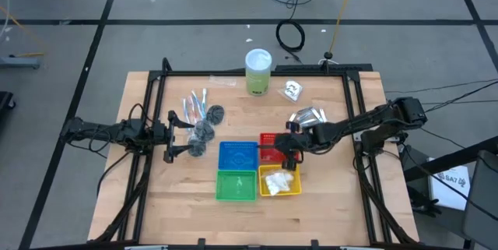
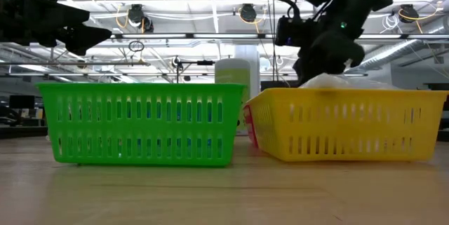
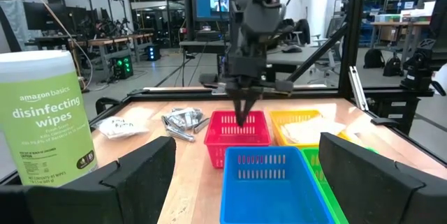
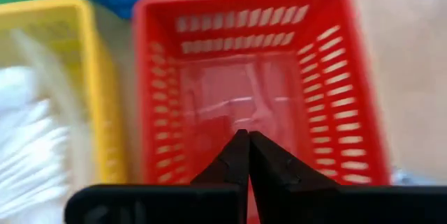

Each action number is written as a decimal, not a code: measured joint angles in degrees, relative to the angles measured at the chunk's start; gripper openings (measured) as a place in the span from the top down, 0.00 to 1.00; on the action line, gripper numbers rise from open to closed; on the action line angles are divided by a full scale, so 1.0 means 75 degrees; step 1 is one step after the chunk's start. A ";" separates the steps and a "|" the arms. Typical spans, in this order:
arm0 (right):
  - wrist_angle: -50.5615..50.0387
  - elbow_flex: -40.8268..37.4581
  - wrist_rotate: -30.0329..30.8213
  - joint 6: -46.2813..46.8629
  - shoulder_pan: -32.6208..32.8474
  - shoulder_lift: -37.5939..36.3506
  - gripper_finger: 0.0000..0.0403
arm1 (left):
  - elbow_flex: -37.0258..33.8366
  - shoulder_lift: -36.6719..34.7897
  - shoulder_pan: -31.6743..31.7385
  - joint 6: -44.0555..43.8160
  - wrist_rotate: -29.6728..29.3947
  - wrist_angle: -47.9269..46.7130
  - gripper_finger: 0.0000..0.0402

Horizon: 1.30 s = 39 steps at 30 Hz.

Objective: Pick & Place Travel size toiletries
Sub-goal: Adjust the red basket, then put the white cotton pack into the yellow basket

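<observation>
In the high view my left gripper (image 1: 187, 135) is open and level, just left of the dark grey puffs (image 1: 204, 131). The clear-wrapped sticks (image 1: 194, 106) lie on the table beyond it. My right gripper (image 1: 289, 153) is shut and points down over the red basket (image 1: 268, 139). Its wrist view shows the shut tips (image 4: 248, 139) above the red basket's floor (image 4: 279, 91) with nothing between them. Silver foil tubes (image 1: 307, 117) and one white sachet (image 1: 292, 89) lie on the table. More white sachets (image 1: 278, 181) fill the yellow basket (image 1: 268, 191).
The blue basket (image 1: 238, 156) and the green basket (image 1: 236, 186) stand side by side with the red and yellow ones at the table's middle. A tall green wipes cylinder (image 1: 258, 71) stands near the far edge. A black frame (image 1: 233, 73) borders the table.
</observation>
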 joint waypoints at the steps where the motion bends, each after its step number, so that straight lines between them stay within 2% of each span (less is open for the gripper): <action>1: -0.0009 -0.0005 -0.0094 0.0049 0.0045 0.0000 1.00 | -0.0001 0.0000 0.0000 0.0000 0.0000 0.0001 0.14; 5: 0.0000 -0.0008 -0.0411 0.0252 0.0244 0.0000 1.00 | 0.0001 -0.0001 0.0000 0.0000 0.0002 0.0001 0.14; 23: 0.0308 -0.0014 -0.0600 0.1022 0.0884 0.0204 1.00 | 0.0001 0.0001 0.0000 0.0000 -0.0001 0.0001 0.14; 30: 0.0701 -0.0014 -0.0612 0.1016 0.1004 0.0204 1.00 | 0.0001 0.0001 -0.0001 0.0001 -0.0001 0.0001 0.14; 39: 0.0592 -0.0017 -0.0585 0.0740 0.0998 0.0113 1.00 | 0.0001 0.0001 -0.0001 0.0000 -0.0001 0.0001 0.14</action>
